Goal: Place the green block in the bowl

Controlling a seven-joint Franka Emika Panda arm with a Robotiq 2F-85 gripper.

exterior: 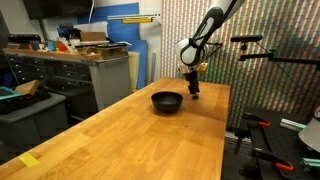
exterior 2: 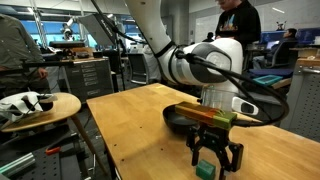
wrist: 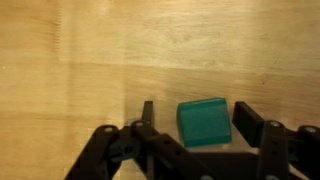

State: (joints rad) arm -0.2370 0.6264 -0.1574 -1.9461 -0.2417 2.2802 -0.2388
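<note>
The green block [wrist: 203, 122] is a small dark-green cube lying on the wooden table. It sits between the two fingers of my gripper [wrist: 197, 118] in the wrist view. The fingers are open, with a gap on each side of the block. In an exterior view the block [exterior 2: 207, 167] shows low between the fingers of the gripper [exterior 2: 216, 160], near the table's edge. The black bowl [exterior: 167, 101] stands on the table just beside the gripper [exterior: 193, 90]; in an exterior view it [exterior 2: 183, 117] lies behind the gripper, partly hidden by it.
The wooden table [exterior: 120, 135] stretches long toward the camera. A round side table [exterior 2: 40, 110] with a white object stands beside it. Cabinets [exterior: 70, 75] and a tripod arm [exterior: 265, 55] flank the table. A person [exterior 2: 238, 20] stands in the background.
</note>
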